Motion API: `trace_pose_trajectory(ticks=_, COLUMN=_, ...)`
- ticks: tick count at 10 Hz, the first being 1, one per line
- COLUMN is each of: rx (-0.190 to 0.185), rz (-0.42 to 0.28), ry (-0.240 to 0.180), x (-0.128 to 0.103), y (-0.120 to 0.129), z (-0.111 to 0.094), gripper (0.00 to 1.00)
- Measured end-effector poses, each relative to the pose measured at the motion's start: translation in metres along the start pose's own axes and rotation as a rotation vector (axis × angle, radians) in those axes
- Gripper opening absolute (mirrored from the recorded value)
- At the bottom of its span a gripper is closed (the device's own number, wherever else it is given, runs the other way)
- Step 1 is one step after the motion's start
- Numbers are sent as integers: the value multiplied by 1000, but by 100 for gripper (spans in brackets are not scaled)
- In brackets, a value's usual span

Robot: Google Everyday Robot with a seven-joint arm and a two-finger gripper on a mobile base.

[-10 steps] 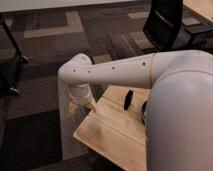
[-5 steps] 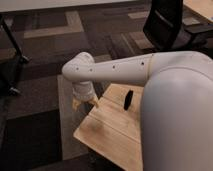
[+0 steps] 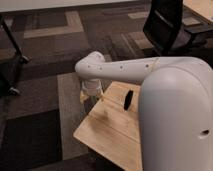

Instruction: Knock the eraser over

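The eraser (image 3: 128, 98) is a small black block standing on end on the light wooden table (image 3: 112, 132), near its far edge. My white arm sweeps in from the lower right and bends at an elbow (image 3: 92, 67) on the left. The gripper (image 3: 92, 92) hangs below that elbow at the table's far left corner, to the left of the eraser and apart from it. Most of it is in view.
A black office chair (image 3: 167, 27) stands at the back right. A dark stand base (image 3: 12, 75) is at the left. Patterned carpet (image 3: 50, 45) surrounds the table. My arm's bulk (image 3: 175, 120) covers the table's right side.
The elbow and the gripper end have shifted right, closer to the eraser. The eraser has not moved.
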Motion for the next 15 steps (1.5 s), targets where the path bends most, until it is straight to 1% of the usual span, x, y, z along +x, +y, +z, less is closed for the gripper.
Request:
trace_pose_trajectory(ticks=2, rx=-14, rz=10, ry=-24, x=-5, y=-14, z=-5, gripper=65)
trace_pose_trajectory(ticks=3, rx=-20, rz=17, ry=-44, x=-4, y=-25, z=-16, gripper=65)
trace_pose_trajectory(ticks=4, rx=-16, rz=19, ry=-57, x=2, y=-35, z=-29, gripper=65)
trace_pose_trajectory(ticks=5, rx=-11, rz=23, ry=-60, x=5, y=-42, z=-35, gripper=65)
trace_pose_trajectory(ticks=6, rx=7, rz=34, ry=-54, x=14, y=-57, z=-45, gripper=65)
trace_pose_trajectory(ticks=7, rx=13, rz=40, ry=-54, x=17, y=-63, z=-50, gripper=65)
trace_pose_trajectory(ticks=8, rx=27, rz=70, ry=-53, x=28, y=-78, z=-59, gripper=65)
trace_pose_trajectory(ticks=9, rx=31, rz=79, ry=-53, x=31, y=-81, z=-62, gripper=65)
trace_pose_trajectory(ticks=13, rx=27, rz=77, ry=-51, x=30, y=-77, z=-59, gripper=65)
trace_pose_trajectory(ticks=14, rx=27, rz=83, ry=-37, x=36, y=-80, z=-54, gripper=65)
trace_pose_trajectory(ticks=15, rx=35, rz=90, ry=-25, x=46, y=-88, z=-47, gripper=65)
